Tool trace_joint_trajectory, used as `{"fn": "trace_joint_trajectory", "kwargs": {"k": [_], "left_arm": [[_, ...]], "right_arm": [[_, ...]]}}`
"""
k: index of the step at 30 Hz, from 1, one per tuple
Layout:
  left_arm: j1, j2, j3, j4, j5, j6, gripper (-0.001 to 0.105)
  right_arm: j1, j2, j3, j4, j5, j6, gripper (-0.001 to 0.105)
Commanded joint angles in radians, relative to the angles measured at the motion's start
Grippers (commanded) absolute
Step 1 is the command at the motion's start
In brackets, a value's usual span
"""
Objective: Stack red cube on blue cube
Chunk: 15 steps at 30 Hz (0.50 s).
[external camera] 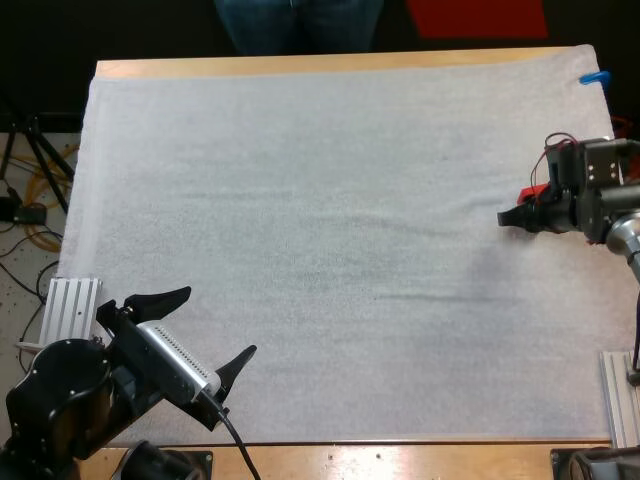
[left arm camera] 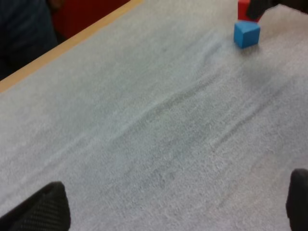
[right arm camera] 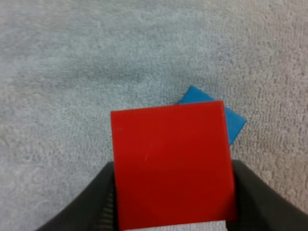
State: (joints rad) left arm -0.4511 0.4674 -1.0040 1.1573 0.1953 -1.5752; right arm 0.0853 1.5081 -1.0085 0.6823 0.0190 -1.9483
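Observation:
My right gripper (external camera: 520, 208) hovers at the mat's right side, shut on the red cube (external camera: 536, 190). In the right wrist view the red cube (right arm camera: 171, 163) is pressed between the two black fingers (right arm camera: 91, 207), and a corner of the blue cube (right arm camera: 232, 121) pokes out from behind it on the mat. The left wrist view has the blue cube (left arm camera: 247, 33) resting on the mat, with the red cube (left arm camera: 244, 8) raised just beyond it. My left gripper (external camera: 205, 330) stands open near the front left, with nothing between its fingers (left arm camera: 48, 208).
The white mat (external camera: 320, 250) covers most of the wooden table (external camera: 330, 65). A person's legs (external camera: 300, 22) stand beyond the far edge. Metal rails lie at the front left (external camera: 70, 305) and front right (external camera: 620, 395).

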Motion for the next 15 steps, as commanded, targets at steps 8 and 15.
{"fn": "trace_joint_trajectory", "kwargs": {"k": [8, 15], "left_arm": [[-0.003, 0.003, -0.008, -0.011, 0.004, -0.021, 0.087], [-0.003, 0.003, -0.008, -0.011, 0.004, -0.021, 0.087]], "right_arm": [[-0.012, -0.012, 0.043, -0.125, 0.058, 0.041, 0.02], [-0.048, 0.017, 0.043, -0.131, 0.019, 0.135, 0.02]]}}
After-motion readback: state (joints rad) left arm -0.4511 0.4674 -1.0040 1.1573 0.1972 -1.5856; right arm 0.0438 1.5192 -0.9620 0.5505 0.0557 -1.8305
